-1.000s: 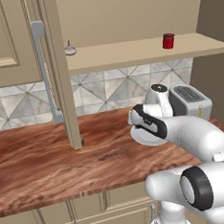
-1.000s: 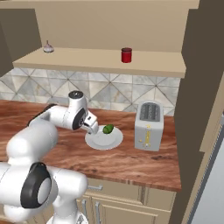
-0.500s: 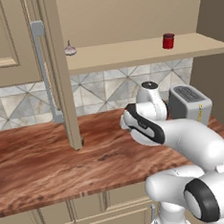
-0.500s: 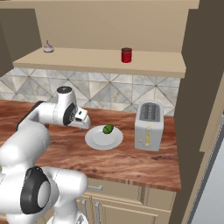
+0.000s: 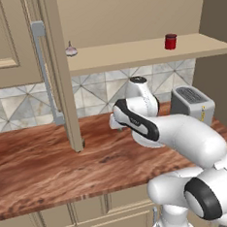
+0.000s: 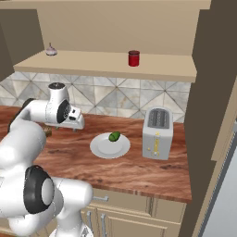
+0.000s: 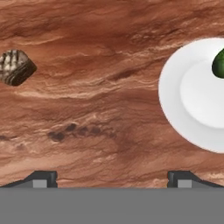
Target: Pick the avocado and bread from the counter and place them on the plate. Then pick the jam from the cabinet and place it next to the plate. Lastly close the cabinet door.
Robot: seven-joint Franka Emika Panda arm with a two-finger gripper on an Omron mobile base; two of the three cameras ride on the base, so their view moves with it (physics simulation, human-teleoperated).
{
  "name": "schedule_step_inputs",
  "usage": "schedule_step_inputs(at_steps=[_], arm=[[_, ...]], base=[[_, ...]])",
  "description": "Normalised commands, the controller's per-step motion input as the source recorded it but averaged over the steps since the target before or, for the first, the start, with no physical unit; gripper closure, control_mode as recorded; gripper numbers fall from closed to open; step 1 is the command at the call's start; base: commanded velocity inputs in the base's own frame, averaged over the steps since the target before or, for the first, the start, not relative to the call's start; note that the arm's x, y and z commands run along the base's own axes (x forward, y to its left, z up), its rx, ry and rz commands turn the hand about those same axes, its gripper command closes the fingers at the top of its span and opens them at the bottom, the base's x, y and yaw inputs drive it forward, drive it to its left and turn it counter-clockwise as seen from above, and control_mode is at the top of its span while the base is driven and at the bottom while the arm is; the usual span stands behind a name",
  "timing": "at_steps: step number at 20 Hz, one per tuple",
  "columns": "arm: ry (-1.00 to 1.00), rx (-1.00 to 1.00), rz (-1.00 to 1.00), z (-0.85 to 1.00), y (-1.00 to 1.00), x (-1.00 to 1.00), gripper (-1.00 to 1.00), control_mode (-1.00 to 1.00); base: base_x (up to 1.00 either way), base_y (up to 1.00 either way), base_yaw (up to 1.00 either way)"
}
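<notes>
Fingers (image 7: 41, 177) are spread wide with nothing between them, looking straight down at bare counter (image 7: 100, 109) from the hand view. So where things stand: the avocado (image 6: 114, 136) is already sitting on the plate (image 6: 104, 150), so that bit looks done. The bread (image 7: 15, 66) is on the wood off to one side of the gripper (image 7: 111, 178), well apart from the plate, so I'd guess that's the next grab. The jam (image 6: 134, 58) is up on the cabinet (image 5: 129, 53) shelf, and the cabinet door (image 5: 58, 71) is wide open, so both of those are left.

Hard to see: the avocado is cut off at the edge of the hand view, and in the left base view the arm covers the plate area partly.
</notes>
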Motion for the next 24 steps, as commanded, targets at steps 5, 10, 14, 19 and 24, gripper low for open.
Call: schedule_step_inputs(at_steps=[5, 10, 14, 19, 24], arm=[[0.00, 0.00, 0.01, 0.00, 0.45, 0.00, -1.00, -1.00], [0.00, 0.00, 0.00, 0.00, 0.38, 0.00, -1.00, -1.00], [0.00, 0.00, 0.00, 0.00, 0.36, 0.01, -1.00, -1.00], [0.00, 0.00, -0.01, 0.00, 0.30, 0.04, -1.00, -1.00], [0.00, 0.02, -0.06, 0.00, 0.21, 0.05, -1.00, -1.00]], base=[[0.00, 0.00, 0.00], [0.00, 0.00, 0.00], [0.00, 0.00, 0.00], [0.00, 0.00, 0.00], [0.00, 0.00, 0.00]])
